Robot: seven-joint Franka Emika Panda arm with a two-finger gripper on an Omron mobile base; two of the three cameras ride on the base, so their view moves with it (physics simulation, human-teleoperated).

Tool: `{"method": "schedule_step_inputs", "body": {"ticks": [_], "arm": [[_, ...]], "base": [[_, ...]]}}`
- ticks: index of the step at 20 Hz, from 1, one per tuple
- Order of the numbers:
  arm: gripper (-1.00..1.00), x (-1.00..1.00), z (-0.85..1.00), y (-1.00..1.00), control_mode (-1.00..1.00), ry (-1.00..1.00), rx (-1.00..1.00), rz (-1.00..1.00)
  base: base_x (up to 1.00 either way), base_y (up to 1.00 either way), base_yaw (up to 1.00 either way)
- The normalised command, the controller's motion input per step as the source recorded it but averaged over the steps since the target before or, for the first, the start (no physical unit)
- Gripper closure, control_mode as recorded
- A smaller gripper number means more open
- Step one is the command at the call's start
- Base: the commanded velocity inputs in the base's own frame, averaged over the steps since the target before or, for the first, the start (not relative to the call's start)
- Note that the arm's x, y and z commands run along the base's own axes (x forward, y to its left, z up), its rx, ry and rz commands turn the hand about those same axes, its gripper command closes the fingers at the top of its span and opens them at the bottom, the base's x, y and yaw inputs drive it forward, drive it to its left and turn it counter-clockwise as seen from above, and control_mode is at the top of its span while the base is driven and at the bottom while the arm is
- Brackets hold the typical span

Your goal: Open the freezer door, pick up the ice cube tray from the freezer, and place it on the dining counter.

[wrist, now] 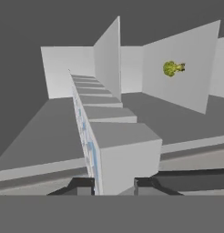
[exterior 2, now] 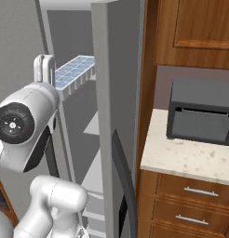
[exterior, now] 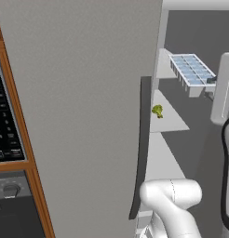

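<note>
The freezer door (exterior: 84, 116) stands swung open, its dark curved handle (exterior: 143, 148) facing me. Inside the freezer (exterior: 200, 32) are dark walls and white shelves (exterior: 165, 116). My gripper (exterior: 211, 81) is shut on one end of the ice cube tray (exterior: 191, 72), a white tray with pale blue cells that hangs tilted in the air at the upper shelf's height. In the hand view the tray (wrist: 120, 145) runs away from me, turned on its side, between the two fingertips (wrist: 82, 185). From the right the tray (exterior 2: 74, 69) sticks out beside the door's edge (exterior 2: 101, 116). The dining counter is out of view.
A green broccoli piece (exterior: 157, 110) lies on the middle shelf. An oven panel (exterior: 4, 125) in a wooden frame is left of the door. To the right are wooden cabinets (exterior 2: 191, 28) and a beige counter (exterior 2: 191, 160) with a dark appliance (exterior 2: 202, 116).
</note>
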Motion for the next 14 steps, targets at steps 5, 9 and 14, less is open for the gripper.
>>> {"method": "schedule_step_inputs", "body": {"ticks": [5, 9, 14], "arm": [[1.0, -0.32, 0.0, 0.09, -1.0, 0.02, 0.0, 0.01], [1.0, 0.0, 0.0, 0.0, 1.0, 0.0, 0.0, 0.0], [1.0, 0.0, 0.0, 0.0, 1.0, 0.0, 0.0, 0.0]], "base": [[0.0, 0.0, 0.0], [-0.81, 0.43, 0.11], [-0.92, 0.85, 0.35]]}}
